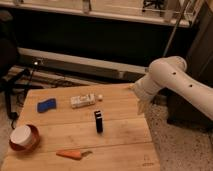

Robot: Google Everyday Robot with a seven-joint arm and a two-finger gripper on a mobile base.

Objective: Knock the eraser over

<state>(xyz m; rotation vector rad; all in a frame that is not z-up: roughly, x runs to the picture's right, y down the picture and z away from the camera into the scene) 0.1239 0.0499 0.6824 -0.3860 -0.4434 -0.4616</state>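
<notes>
The robot's gripper (141, 102) sits at the right of the frame, at the lower end of a thick white arm (172, 77) that bends in from the right edge. It hangs at the right edge of a wooden table (125, 145), near the far right corner. Whether it is spread or closed cannot be told from this view, and it holds nothing that can be seen.

To its lower left, apart from it, the eraser (98, 121) stands upright near the middle of the table, a small black block with a thin pale band near its top. Just behind the eraser, toward the upper left, a white bottle (82, 100) lies on the wood. Further left lies a blue sponge-like pad (46, 105). At the lower left corner of the table sits a red bowl (22, 138) with a white tub in it. An orange carrot (72, 154) lies along the near edge, below and left of the eraser.
</notes>
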